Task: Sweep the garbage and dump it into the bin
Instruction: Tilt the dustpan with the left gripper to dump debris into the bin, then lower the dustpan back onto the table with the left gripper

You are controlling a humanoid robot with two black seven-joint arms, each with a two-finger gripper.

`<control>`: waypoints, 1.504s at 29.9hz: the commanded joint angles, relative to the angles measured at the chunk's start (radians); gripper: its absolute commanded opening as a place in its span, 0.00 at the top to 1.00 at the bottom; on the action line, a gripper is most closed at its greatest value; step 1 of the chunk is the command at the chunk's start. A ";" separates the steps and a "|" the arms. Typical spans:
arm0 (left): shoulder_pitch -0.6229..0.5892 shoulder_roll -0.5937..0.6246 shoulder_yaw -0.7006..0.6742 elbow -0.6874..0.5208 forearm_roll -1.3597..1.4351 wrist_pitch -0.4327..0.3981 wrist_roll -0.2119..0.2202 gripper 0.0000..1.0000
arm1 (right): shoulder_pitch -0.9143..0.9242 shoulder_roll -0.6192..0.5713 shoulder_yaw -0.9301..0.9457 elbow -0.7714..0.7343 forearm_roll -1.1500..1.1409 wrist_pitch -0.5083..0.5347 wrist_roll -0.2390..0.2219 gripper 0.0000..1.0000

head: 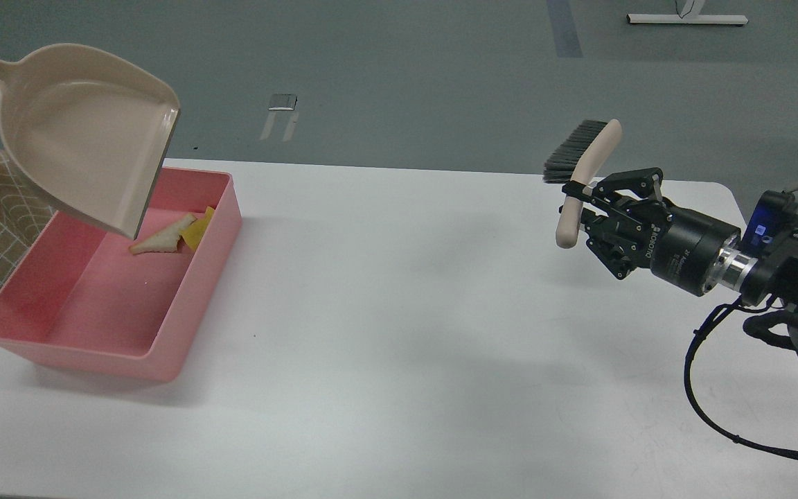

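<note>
Dump step: dustpan (80,132) tipped over bin (184,333), garbage (174,235) inside. My right gripper (582,208) grasps the brush (582,173); left gripper unseen. Next, I'd set tools down.

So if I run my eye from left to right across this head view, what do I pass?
Beige dustpan tipped over the pink tub → bread slice → yellow sponge chunk → brush → right gripper holding it.
</note>
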 commanded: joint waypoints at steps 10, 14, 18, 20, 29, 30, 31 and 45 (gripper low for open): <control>-0.040 -0.223 -0.001 -0.014 -0.178 -0.016 0.000 1.00 | 0.009 -0.008 -0.005 0.002 0.000 0.000 0.000 0.98; -0.040 -0.327 0.000 -0.012 -0.179 0.011 0.000 1.00 | 0.007 -0.008 -0.008 0.002 0.000 0.000 0.000 0.98; -0.038 -0.423 0.006 -0.009 -0.178 0.037 0.000 1.00 | 0.006 -0.004 -0.008 0.002 0.000 0.000 0.000 0.98; -0.038 -0.495 0.006 -0.006 -0.176 0.040 0.000 1.00 | 0.006 -0.004 -0.009 0.002 -0.001 0.000 0.000 0.98; -0.023 -0.697 0.046 0.027 -0.164 0.091 0.000 1.00 | 0.004 -0.011 -0.012 0.000 -0.003 0.000 0.000 0.98; -0.023 -0.697 0.046 0.027 -0.164 0.091 0.000 1.00 | 0.004 -0.011 -0.012 0.000 -0.003 0.000 0.000 0.98; -0.024 -0.720 0.070 0.043 -0.164 0.096 0.000 1.00 | 0.006 -0.014 -0.014 0.000 -0.006 0.000 0.000 0.98; -0.024 -0.872 0.170 0.147 -0.142 0.201 0.000 1.00 | 0.030 -0.239 -0.127 -0.004 -0.014 0.000 0.000 0.98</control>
